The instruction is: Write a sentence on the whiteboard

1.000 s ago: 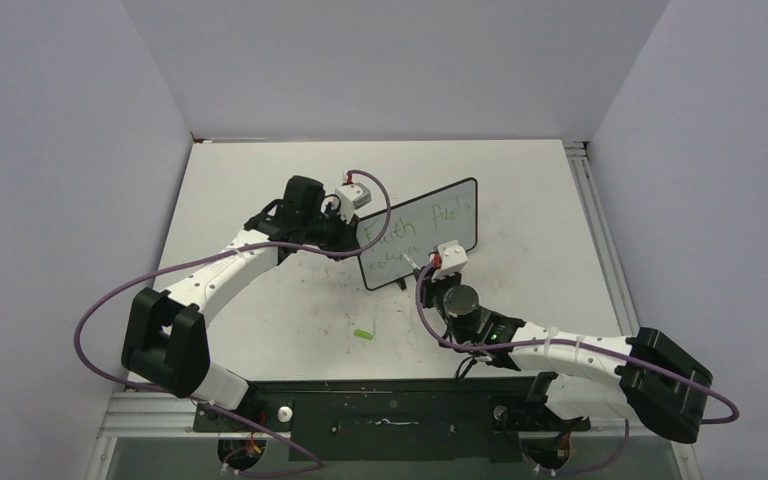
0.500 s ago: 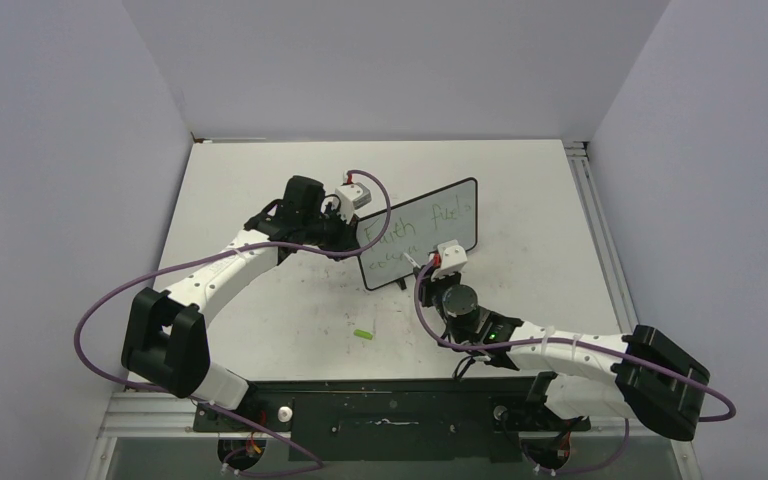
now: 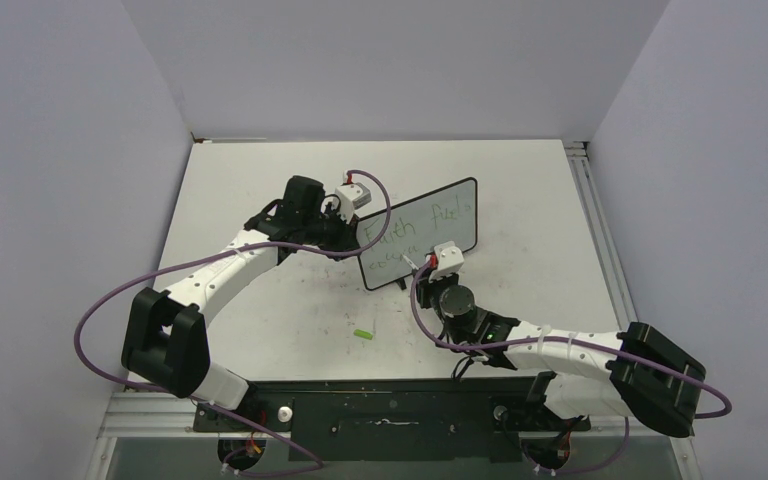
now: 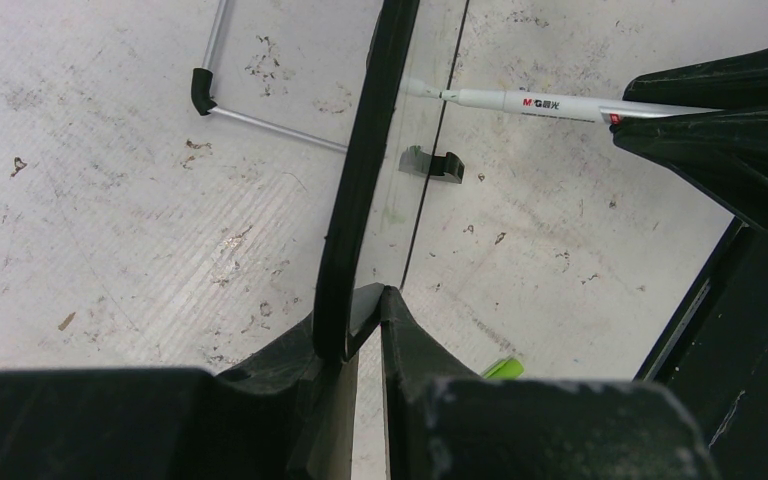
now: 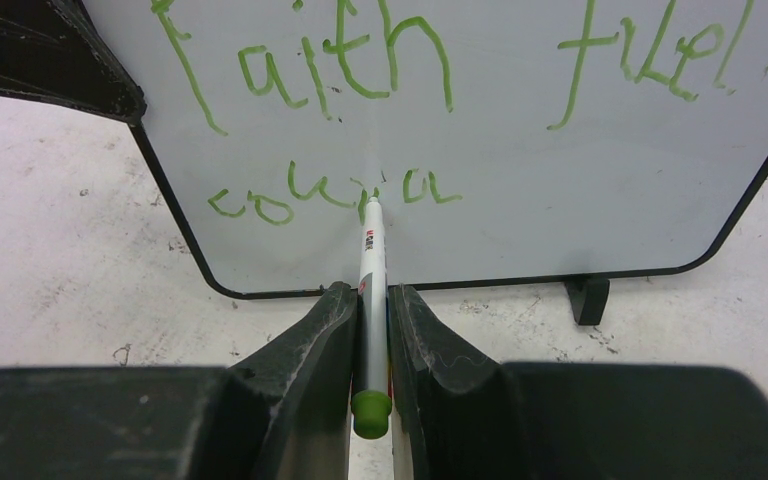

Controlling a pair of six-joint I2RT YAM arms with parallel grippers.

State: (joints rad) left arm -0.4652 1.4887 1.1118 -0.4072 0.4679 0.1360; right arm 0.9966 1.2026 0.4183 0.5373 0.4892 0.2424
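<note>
The right gripper [image 5: 365,298] pinches the marker [image 5: 371,250], tip on the whiteboard [image 5: 540,200] just past its jaws. The left gripper [image 4: 362,300] pinches the board's edge. The sentence [image 5: 390,60] stops at "coura"; "ge" likely comes next.

One camera looks down from behind me; both wrist cameras closely face the whiteboard [image 5: 520,190] beyond my fingers [image 5: 332,335], left seemingly edge-on.

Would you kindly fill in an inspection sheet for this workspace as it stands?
Surface: white table, scuffed and speckled.
Job's things: whiteboard upright on feet; sentence reads "faith fuels", then "coura"; marker tip on board.
Clutter: small green piece lying near the arms.
Claws: left claw shut on whiteboard edge; right claw shut on marker.
Cables: purple cables looping off both arms.
Surroundings: plain grey walls.
</note>
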